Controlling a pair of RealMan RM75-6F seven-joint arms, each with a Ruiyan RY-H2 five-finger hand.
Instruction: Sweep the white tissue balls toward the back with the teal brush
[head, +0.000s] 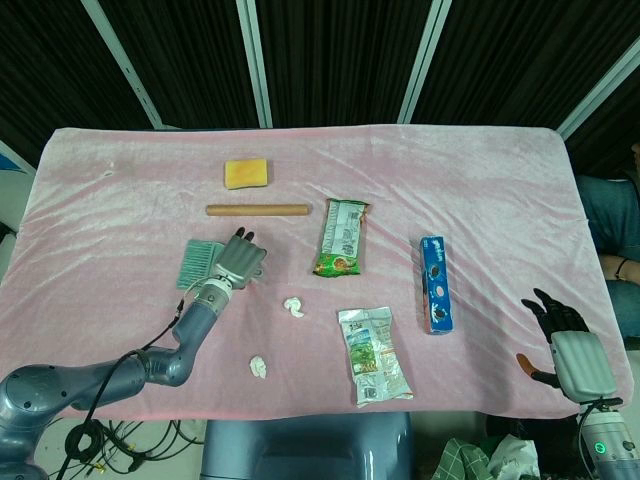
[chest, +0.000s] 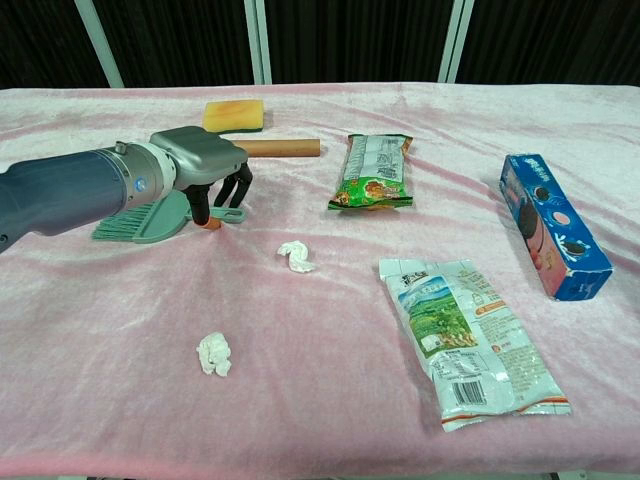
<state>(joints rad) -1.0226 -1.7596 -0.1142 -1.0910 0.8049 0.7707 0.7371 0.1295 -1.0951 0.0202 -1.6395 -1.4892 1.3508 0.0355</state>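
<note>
The teal brush (head: 197, 264) (chest: 140, 222) lies flat on the pink cloth at the left, bristles pointing left. My left hand (head: 240, 262) (chest: 205, 165) is over its handle end, fingers apart and pointing down around the handle; the brush is not lifted. One white tissue ball (head: 294, 308) (chest: 295, 256) lies just right of that hand, toward the front. A second tissue ball (head: 259, 367) (chest: 214, 354) sits nearer the front edge. My right hand (head: 570, 340) hovers at the front right corner with fingers spread and nothing in it; the chest view does not show it.
A yellow sponge (head: 246, 173) and a wooden stick (head: 257, 210) lie behind the brush. A green snack pack (head: 341, 238) sits mid-table, a blue cookie box (head: 434, 284) at the right, and a white-green packet (head: 373, 355) near the front.
</note>
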